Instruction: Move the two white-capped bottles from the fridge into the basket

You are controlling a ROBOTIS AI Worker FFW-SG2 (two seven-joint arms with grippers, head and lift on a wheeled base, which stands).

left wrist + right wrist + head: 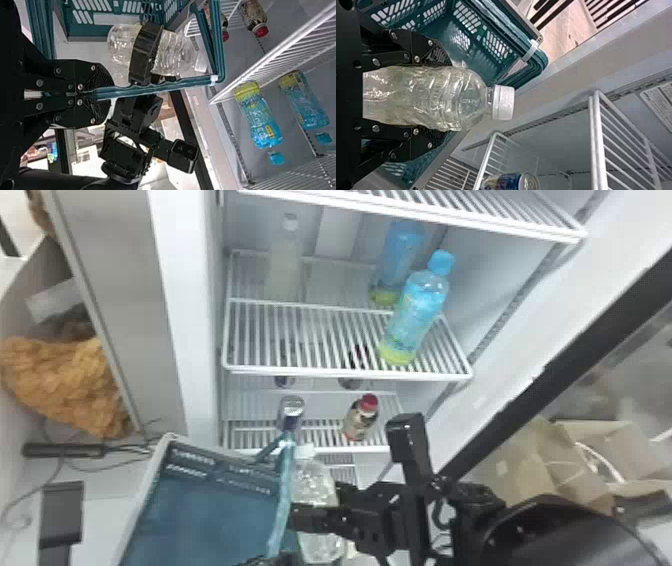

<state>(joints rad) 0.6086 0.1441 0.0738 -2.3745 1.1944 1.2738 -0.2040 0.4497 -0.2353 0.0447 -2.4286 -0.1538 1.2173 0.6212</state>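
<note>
1 white-capped bottle point(435, 97) was in hand, clamped between the 2 fingers of the right gripper point(441, 97), which pressed on its body from either side below the cap. It was tipped on its side over the basket point(215, 485), out in front of the fridge point(185, 310). The left gripper point(101, 94) had its fingers pinched together on a teal bar of the basket; whether that bar was the handle or the rim, I could not tell.

A 2nd white-capped bottle point(284, 265) stood upright on a fridge shelf point(345, 375), toward the back and well apart from the 2 blue-capped bottles point(415, 315) on the same shelf. A can point(291, 412) and a red-capped bottle point(361, 417) stood on the level below.

I judged the step in hand to be the placing of 1 of the 2 wanted bottles. The next move called for the right arm to lower the bottle into the basket below it and only then let go. The left grip needed to hold firm, since a knock from the bottle could tip the basket. After that, the right arm would have to reach in for the shelf bottle.
</note>
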